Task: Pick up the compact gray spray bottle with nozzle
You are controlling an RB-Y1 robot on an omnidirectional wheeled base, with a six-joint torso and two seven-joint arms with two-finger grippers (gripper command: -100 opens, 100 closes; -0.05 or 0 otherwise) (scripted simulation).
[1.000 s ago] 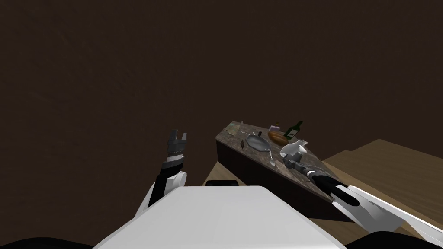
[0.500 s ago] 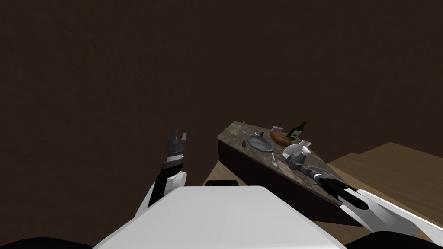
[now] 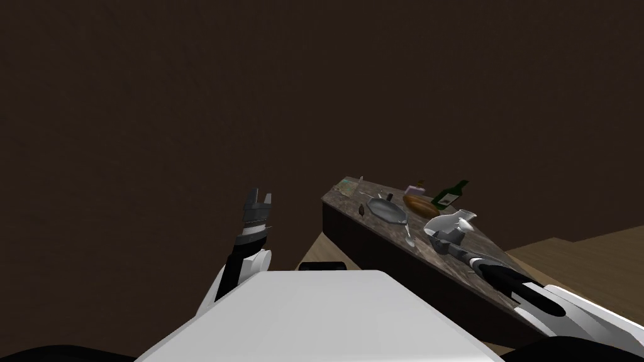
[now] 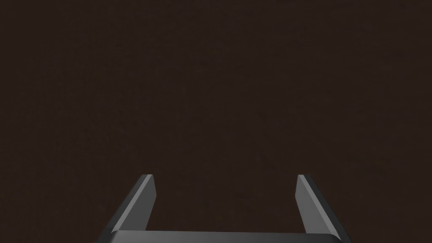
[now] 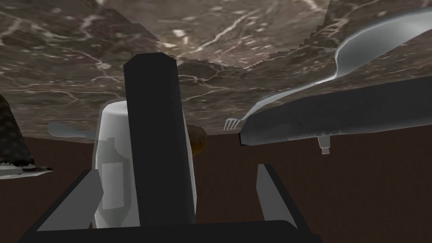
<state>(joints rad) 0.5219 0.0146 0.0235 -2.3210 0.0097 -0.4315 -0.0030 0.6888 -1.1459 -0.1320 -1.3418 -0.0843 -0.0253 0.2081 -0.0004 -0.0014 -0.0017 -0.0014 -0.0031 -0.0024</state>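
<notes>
The pick is roughly half done: my right gripper (image 5: 177, 168) is at the compact grey spray bottle (image 5: 110, 139), which stands on the dark brown, white-veined marble counter (image 5: 219, 29), but the grasp is not made and the lift is not yet done. My 2 fingers are spread with the bottle between them, both clear of it. A tall black block (image 5: 152, 139), which I take for the bottle's dark body, stands in the gap. In the head view the bottle (image 3: 448, 222) sits just beyond the right gripper (image 3: 448, 239), near a brown oval loaf (image 3: 418, 203) and a dark green long-necked bottle (image 3: 449, 195), with a flat grey pan (image 3: 387, 210) further along. I judge that closing on the body and raising it are what is left. My left gripper (image 3: 259, 196) hangs raised, well apart from the counter, fingers spread on nothing. The white jug behind the spray bottle shows 1 pale rectangular patch with no writing I can read, and the green bottle's pale label is equally unreadable.
</notes>
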